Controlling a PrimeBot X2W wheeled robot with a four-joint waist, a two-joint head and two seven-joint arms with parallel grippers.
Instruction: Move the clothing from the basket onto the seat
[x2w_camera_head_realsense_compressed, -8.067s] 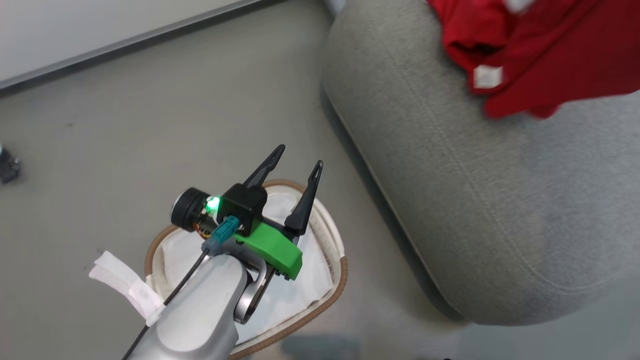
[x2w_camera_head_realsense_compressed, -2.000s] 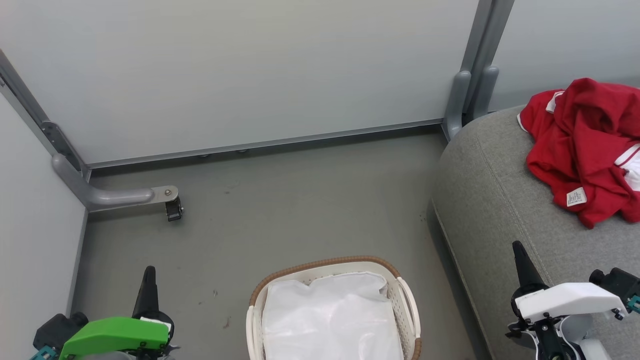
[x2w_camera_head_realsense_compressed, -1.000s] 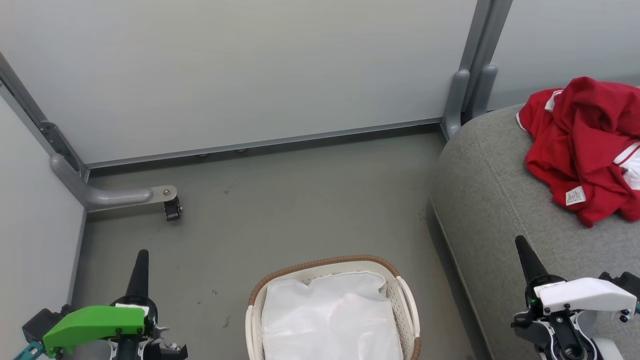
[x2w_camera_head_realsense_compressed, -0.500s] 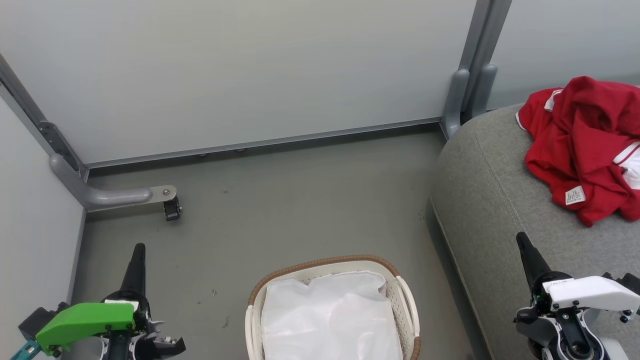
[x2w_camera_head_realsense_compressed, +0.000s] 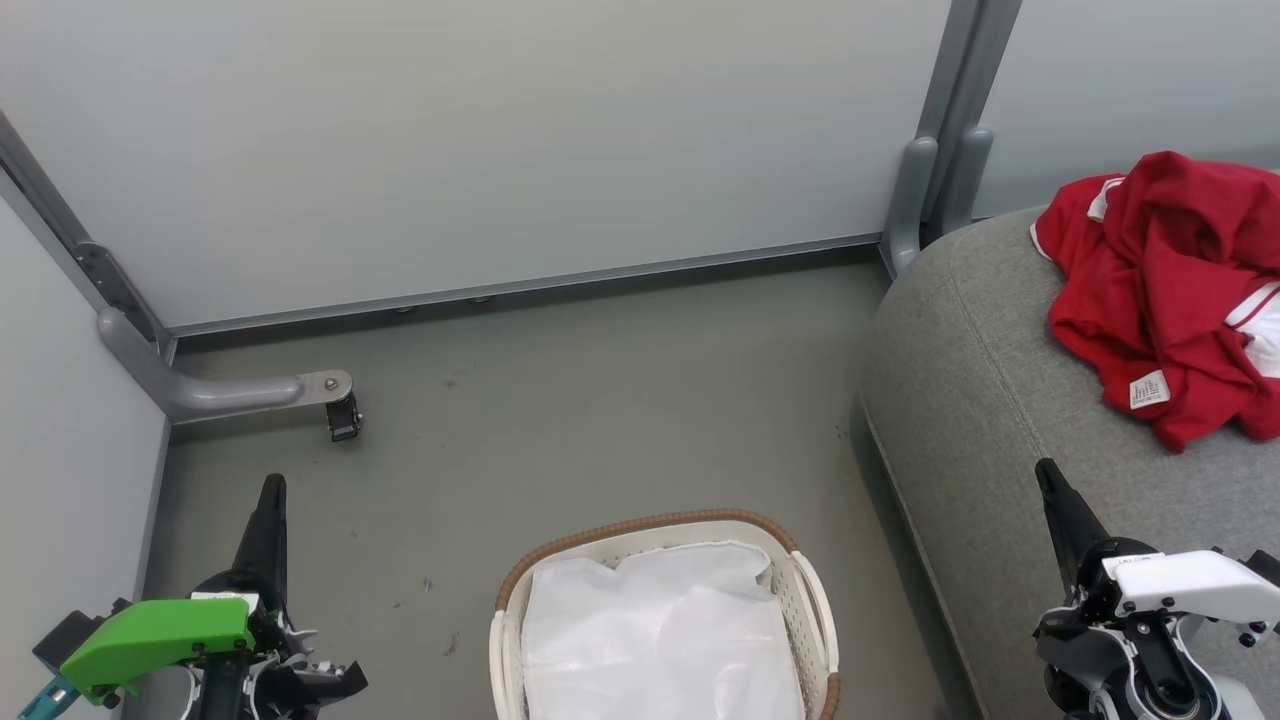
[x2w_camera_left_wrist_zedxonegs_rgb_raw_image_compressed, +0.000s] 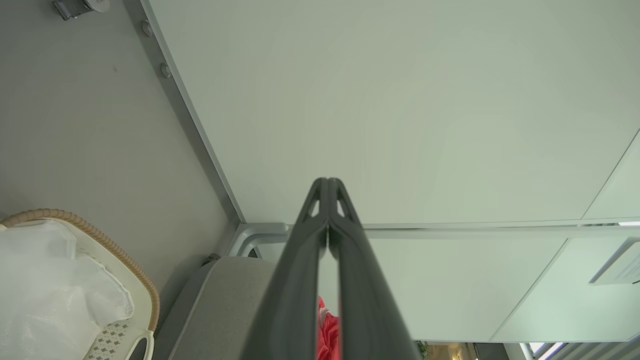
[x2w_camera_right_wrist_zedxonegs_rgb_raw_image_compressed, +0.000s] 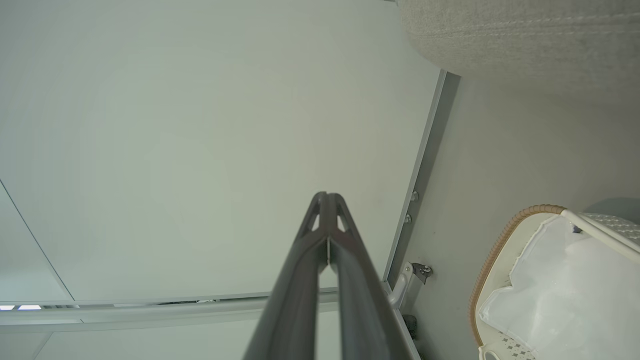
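Left gripper (x2w_camera_head_realsense_compressed: 272, 487) at 8 o'clock, fingers pressed together, empty, basket (x2w_camera_head_realsense_compressed: 640, 524) at 6 o'clock on floor (x2w_camera_head_realsense_compressed: 560, 400), white sheet (x2w_camera_head_realsense_compressed: 660, 640) inside, right gripper (x2w_camera_head_realsense_compressed: 1043, 468) at 4 o'clock, fingers closed, empty, clothing (x2w_camera_head_realsense_compressed: 1160, 270) heaped on seat (x2w_camera_head_realsense_compressed: 980, 380) at 2 o'clock

The clothing (x2w_camera_head_realsense_compressed: 1160, 290) is soft red cloth, matt and crumpled, with white trim and a small white label (x2w_camera_head_realsense_compressed: 1148, 390). The seat (x2w_camera_head_realsense_compressed: 980, 400) is grey woven fabric, coarse-grained, with a stitched seam near its left edge. The basket (x2w_camera_head_realsense_compressed: 640, 525) is smooth white plastic with a perforated wall and a rough brown woven rim. The sheet (x2w_camera_head_realsense_compressed: 660, 640) lining it is thin, white and wrinkled; cloth or film, I cannot tell. The floor (x2w_camera_head_realsense_compressed: 560, 400) is matt grey, smooth, lightly scuffed. The wall panels (x2w_camera_head_realsense_compressed: 500, 130) are pale and smooth, and the frame rails (x2w_camera_head_realsense_compressed: 220, 392) are dull grey metal. My left gripper (x2w_camera_head_realsense_compressed: 272, 490) has matt dark plastic fingers and a green cover (x2w_camera_head_realsense_compressed: 160, 635) of plastic. My right gripper (x2w_camera_head_realsense_compressed: 1046, 470) has the same fingers and a smooth white cover (x2w_camera_head_realsense_compressed: 1185, 582).
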